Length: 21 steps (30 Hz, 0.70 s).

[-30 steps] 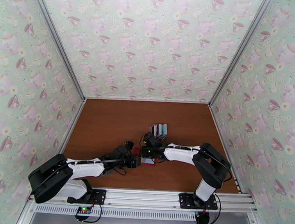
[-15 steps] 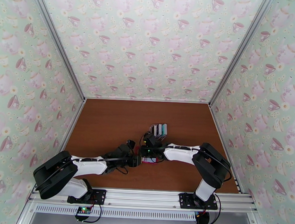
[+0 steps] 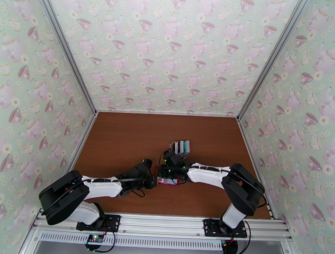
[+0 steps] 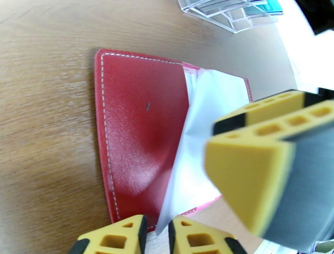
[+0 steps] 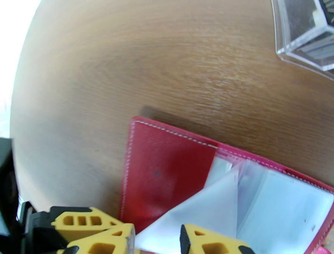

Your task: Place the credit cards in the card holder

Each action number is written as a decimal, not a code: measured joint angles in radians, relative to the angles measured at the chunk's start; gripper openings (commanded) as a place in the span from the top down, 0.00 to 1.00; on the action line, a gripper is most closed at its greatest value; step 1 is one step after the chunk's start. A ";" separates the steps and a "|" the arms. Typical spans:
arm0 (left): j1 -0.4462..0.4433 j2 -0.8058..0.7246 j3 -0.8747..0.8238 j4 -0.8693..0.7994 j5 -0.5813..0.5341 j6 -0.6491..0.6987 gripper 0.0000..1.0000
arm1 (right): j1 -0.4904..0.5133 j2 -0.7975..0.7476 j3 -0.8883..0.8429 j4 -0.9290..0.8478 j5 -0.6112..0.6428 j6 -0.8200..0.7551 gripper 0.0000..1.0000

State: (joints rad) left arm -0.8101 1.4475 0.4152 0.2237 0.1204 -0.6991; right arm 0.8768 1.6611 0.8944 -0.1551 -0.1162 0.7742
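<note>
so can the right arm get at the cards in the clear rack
Probably yes: the clear rack stands close beyond the right tool, with bare table between and nothing blocking. But a plastic sleeve of the red wallet lies between its fingers, so it would need to clear that first.

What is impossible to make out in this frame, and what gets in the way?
- Top view: the red leather-like card holder is tiny, half covered by both wrists.
- Left wrist view: the other arm's blurred yellow finger hides the holder's right side; the bottom edge cuts off whether the left claw pinches the pale sheet.
- Right wrist view: the clear plastic rack is cropped, its contents unclear.
</note>
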 measured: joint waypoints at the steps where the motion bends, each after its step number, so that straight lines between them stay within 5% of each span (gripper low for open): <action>1: 0.000 0.000 0.000 -0.002 -0.002 0.000 0.81 | 0.000 -0.014 0.000 -0.004 0.000 -0.002 0.56; 8: 0.000 -0.001 0.000 -0.002 -0.002 -0.001 0.80 | 0.000 -0.100 -0.002 -0.032 0.012 -0.008 0.53; 21: -0.013 -0.064 0.006 -0.090 0.002 -0.007 0.59 | -0.005 -0.085 -0.072 0.067 -0.029 -0.008 0.52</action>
State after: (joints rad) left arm -0.8227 1.3830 0.4217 0.1337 0.1223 -0.7059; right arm 0.8722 1.5764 0.8227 -0.0883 -0.1452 0.7666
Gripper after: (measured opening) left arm 0.394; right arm 0.480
